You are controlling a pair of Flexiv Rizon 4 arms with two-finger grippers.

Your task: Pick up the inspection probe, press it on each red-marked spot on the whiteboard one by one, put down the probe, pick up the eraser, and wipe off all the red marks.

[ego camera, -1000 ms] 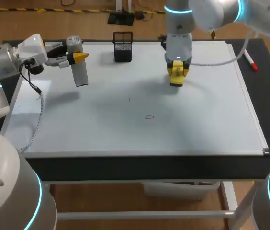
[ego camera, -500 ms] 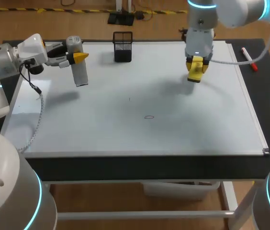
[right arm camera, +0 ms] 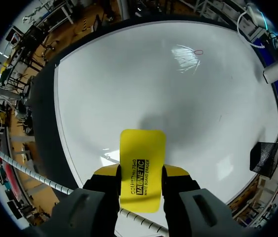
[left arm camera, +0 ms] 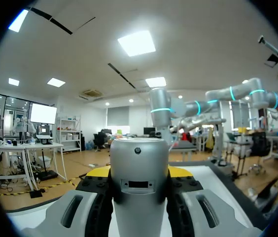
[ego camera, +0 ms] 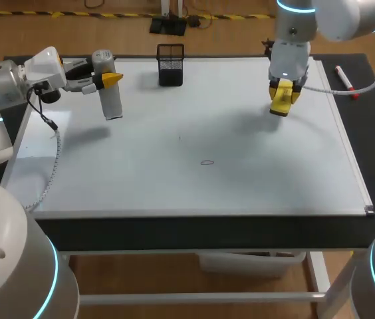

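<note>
Grips the grey inspection probe (ego camera: 112, 103) in the left gripper (ego camera: 110, 80), yellow-tipped fingers pressed on its two sides, cap end up and the long body hanging below the fingers over the far left part of the whiteboard (ego camera: 174, 193). Casts a shadow on the board just under and beside the probe. Clamps the yellow eraser (right arm camera: 143, 145) in the right gripper (right arm camera: 141, 173), one finger on each long edge, the flat block jutting out past the fingertips and held above the board's far right part, with a soft shadow on the white surface ahead of it. Leaves one small red mark (ego camera: 207, 162), a thin loop, well ahead of the eraser and far from the probe. Has a black mesh pen holder (ego camera: 170, 64) between the two grippers, nearer the probe, and a red-capped marker (ego camera: 345, 81) on the dark table just beside the right gripper.
</note>
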